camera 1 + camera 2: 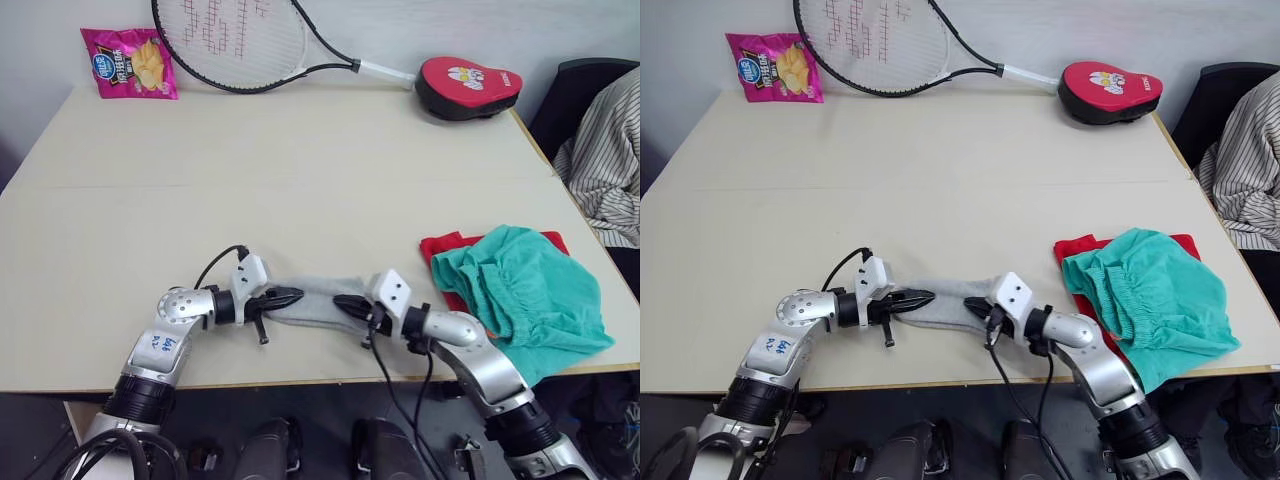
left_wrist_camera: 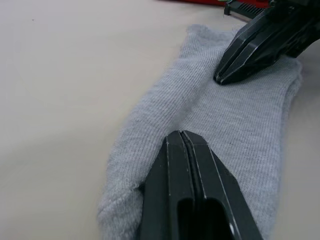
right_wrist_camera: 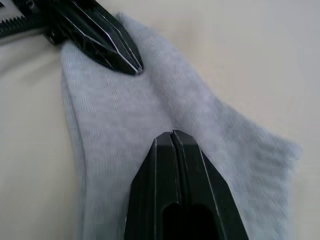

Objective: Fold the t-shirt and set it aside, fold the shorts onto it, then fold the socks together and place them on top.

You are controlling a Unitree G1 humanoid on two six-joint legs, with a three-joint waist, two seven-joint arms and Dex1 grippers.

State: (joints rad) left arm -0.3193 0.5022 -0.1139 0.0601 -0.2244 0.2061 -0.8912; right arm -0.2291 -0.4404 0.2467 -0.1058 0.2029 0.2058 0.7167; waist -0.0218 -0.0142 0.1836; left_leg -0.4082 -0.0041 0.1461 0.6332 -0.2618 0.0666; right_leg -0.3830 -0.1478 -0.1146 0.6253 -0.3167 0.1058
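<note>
The grey socks [image 1: 318,300] lie flat, stacked as one strip, near the table's front edge. My left gripper [image 1: 296,295] is shut, its tip resting on the socks' left end [image 2: 150,130]. My right gripper [image 1: 340,300] is also shut, its tip lying on their right end [image 3: 110,120]. No cloth shows between either pair of fingers. At the right, the teal shorts [image 1: 525,290] lie loosely folded on the red t-shirt [image 1: 445,245], which peeks out at their far side. The shorts' near corner hangs over the front edge.
A tennis racket [image 1: 240,45], a pink snack bag [image 1: 130,62] and a red padded case [image 1: 467,85] lie along the back of the beige table [image 1: 300,170]. A person in a striped shirt [image 1: 610,160] sits by the table's right edge.
</note>
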